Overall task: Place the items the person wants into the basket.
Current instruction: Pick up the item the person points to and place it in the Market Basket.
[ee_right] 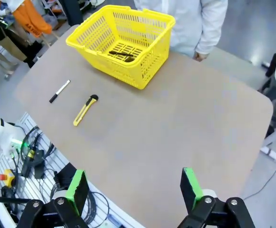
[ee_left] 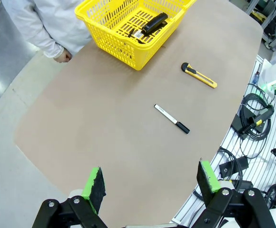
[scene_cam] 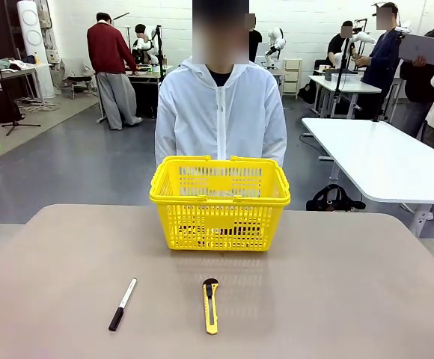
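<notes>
Both tools, left (ee_left: 150, 183) and right (ee_right: 135, 190), are held wide apart and empty above the desk (scene_cam: 352, 299). Dark items lie inside the yellow basket (scene_cam: 219, 196) at twelve o'clock before the person (scene_cam: 221, 112); the white-barrelled marker (scene_cam: 123, 304) and utility knife (scene_cam: 211, 305) are left out, apparently unwanted.

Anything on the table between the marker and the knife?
No. In the front view, bare tabletop separates the marker from the knife.

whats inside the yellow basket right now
On the floor of the basket, the left wrist view shows a dark chunky object and a slim black pen. From the front, the lattice wall hides them; what the dark object is cannot be told.
</notes>
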Controlling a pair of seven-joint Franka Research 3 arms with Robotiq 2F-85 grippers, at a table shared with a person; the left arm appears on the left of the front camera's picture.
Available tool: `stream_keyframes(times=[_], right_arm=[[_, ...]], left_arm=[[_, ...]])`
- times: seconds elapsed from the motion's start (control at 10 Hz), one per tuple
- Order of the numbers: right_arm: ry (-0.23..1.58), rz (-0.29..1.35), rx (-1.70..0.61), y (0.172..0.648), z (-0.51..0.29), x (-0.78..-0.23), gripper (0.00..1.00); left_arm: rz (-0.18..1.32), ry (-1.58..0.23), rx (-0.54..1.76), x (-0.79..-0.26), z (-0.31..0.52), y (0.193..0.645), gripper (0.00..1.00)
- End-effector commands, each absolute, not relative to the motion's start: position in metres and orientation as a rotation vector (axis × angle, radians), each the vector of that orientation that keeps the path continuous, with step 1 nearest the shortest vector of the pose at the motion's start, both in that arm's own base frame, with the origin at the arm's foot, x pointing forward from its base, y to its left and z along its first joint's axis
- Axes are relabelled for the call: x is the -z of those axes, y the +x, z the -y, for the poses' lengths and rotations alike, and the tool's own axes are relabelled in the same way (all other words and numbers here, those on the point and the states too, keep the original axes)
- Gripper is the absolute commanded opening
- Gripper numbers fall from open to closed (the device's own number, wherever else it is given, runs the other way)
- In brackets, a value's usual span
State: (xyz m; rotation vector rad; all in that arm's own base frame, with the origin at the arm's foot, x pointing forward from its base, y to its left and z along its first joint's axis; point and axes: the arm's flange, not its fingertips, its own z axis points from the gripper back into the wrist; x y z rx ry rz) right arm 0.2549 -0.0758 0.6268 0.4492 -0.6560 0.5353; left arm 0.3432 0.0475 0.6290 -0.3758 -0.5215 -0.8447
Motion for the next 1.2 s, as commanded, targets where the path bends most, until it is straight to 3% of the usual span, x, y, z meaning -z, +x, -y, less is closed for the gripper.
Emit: stream_keyframes(times=[0.0, 1.1], right_arm=[[0.456, 0.666, -0.547, 0.2506, 0.0759, -0.6236, 1.0], [0.456, 0.666, -0.547, 0.2506, 0.0759, -0.6236, 1.0]], left_arm=[[0.534, -0.396, 0.867, -0.6283, -0.0489, 0.3433, 1.0], [0.534, -0.396, 0.867, -0.6283, -0.0489, 0.3433, 1.0]])
